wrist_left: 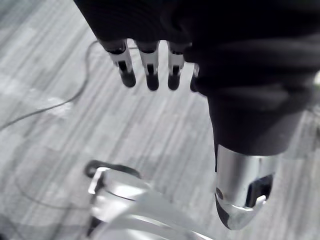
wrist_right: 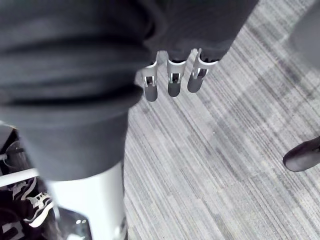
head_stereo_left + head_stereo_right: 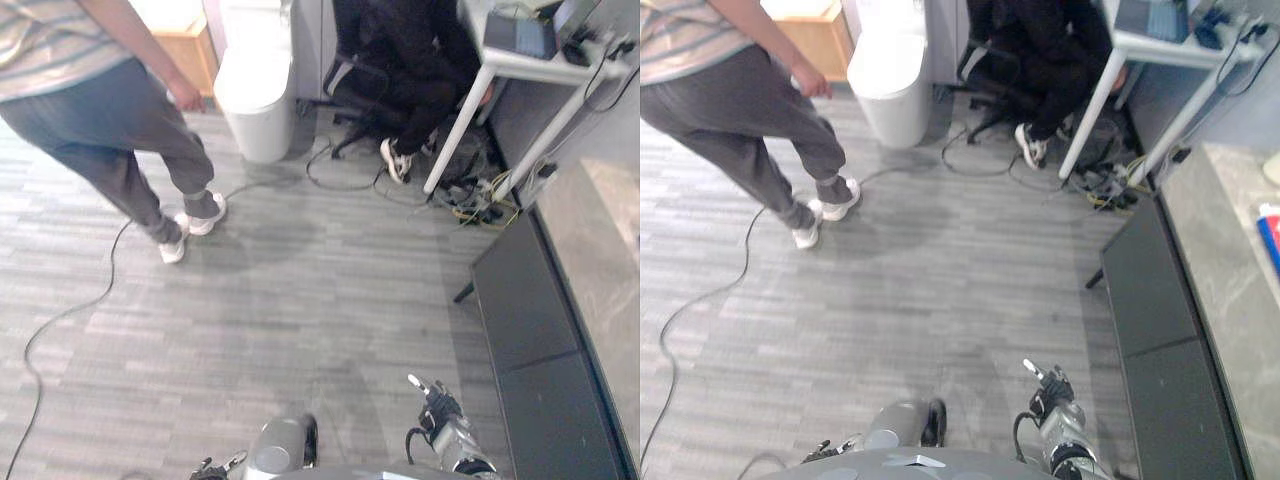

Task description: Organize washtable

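A grey wood-pattern floor seen from above, with the washtable along the right edge of the frame. Its long axis runs from the lower right corner up towards the upper right, and its dark cabinet front faces left onto the open floor. The right eye view takes in more of its grey stone surface. A flat red and blue item lies there at the right edge, with a pale round thing above it; both are too cut off to identify. At the bottom centre of the frame the left robot hand barely shows. The right robot hand hangs lower right of centre, near the cabinet front but apart from it. Each wrist view looks down past its own robot hand to bare floor. The left fingers are straight and spread, holding nothing, and so are the right fingers. In the upper left a person in a striped top, grey trousers and white shoes is mid-stride. A white toilet stands at the top centre. Beside it, to the right, a second person in dark clothes sits on a chair. In the upper right, a white-legged desk carries a laptop. A tangle of cables lies beneath the desk, just past the washtable's far end.
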